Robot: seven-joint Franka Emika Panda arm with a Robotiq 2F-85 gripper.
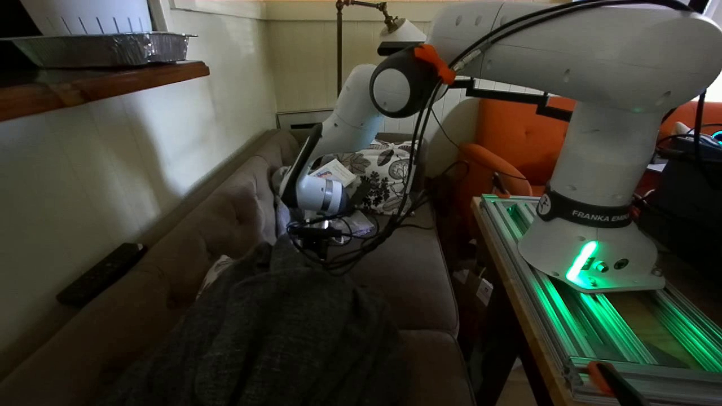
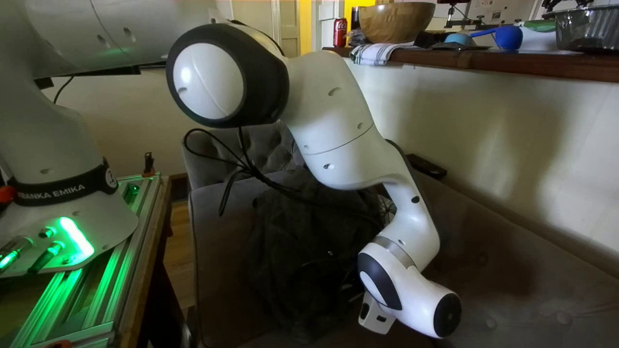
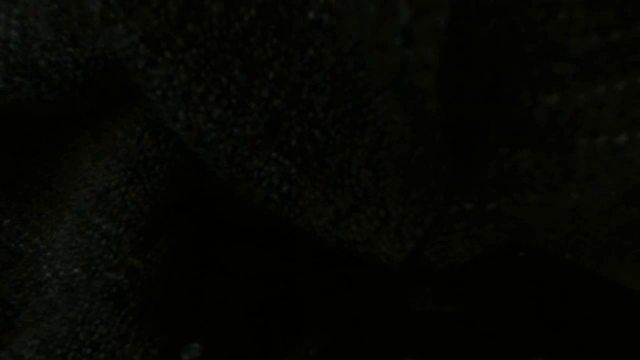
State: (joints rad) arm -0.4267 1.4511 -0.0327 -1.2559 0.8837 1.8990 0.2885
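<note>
A dark grey blanket (image 1: 293, 332) lies heaped on the sofa, and it shows in both exterior views. My gripper (image 1: 319, 248) points down at the blanket's far end, its fingertips lost against dark cloth and looped cables. In an exterior view the blanket (image 2: 309, 251) spreads behind my wrist, which blocks sight of the jaws. Nearly black, the wrist view holds only faint woven cloth (image 3: 280, 150) very close to the camera, with darker shapes low in the picture. Whether cloth is pinched between the fingers cannot be made out.
A leaf-patterned pillow (image 1: 389, 175), a booklet (image 1: 335, 171) and clear plastic packaging (image 1: 358, 224) lie beyond the gripper. Black cables (image 1: 389, 225) hang beside it. A remote (image 1: 101, 274) rests on the sofa back (image 1: 225, 220). A wooden shelf (image 1: 169, 73) bears a foil tray (image 1: 107, 51).
</note>
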